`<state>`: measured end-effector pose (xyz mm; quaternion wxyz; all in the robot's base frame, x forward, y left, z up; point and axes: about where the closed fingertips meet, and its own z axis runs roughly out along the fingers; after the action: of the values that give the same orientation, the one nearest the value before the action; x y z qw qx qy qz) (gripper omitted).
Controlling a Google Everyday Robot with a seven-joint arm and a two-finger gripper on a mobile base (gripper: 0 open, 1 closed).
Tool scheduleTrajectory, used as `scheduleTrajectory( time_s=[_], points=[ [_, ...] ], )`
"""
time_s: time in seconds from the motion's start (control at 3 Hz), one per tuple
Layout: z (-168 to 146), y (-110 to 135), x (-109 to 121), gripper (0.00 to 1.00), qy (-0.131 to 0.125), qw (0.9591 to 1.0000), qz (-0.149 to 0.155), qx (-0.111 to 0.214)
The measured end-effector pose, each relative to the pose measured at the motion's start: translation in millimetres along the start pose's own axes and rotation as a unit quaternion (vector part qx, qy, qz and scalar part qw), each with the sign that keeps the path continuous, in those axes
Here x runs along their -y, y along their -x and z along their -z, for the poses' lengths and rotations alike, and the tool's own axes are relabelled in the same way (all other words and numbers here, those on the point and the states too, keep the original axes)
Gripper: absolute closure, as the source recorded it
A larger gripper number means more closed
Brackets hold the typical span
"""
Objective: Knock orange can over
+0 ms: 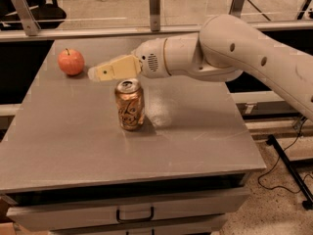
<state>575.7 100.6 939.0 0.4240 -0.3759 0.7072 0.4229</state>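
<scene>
The orange can (129, 105) stands upright near the middle of the grey table (58, 146). It is orange-gold with dark swirly lettering and a silver top. My gripper (98, 73) reaches in from the right on the white arm (220, 48). It hovers just above and behind the can's top, pointing left, with its tip past the can's left side. It holds nothing that I can see.
A red apple (71, 61) sits at the table's far left, close to the gripper's tip. A metal rail with posts (154, 6) runs behind the table. Drawers (134, 214) are under the front edge. Cables (288, 165) lie on the floor at right.
</scene>
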Motion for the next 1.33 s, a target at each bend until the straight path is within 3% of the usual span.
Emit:
scheduleTrajectory(
  time_s=[0.33, 1.0, 1.33],
  points=[
    [34.3, 10.0, 11.5, 0.00, -0.009, 0.9998, 0.014, 0.006],
    [89.6, -34.9, 9.4, 0.00, 0.009, 0.9983, 0.057, 0.014],
    [93.2, -54.8, -5.2, 0.00, 0.031, 0.9953, 0.089, 0.023]
  ],
)
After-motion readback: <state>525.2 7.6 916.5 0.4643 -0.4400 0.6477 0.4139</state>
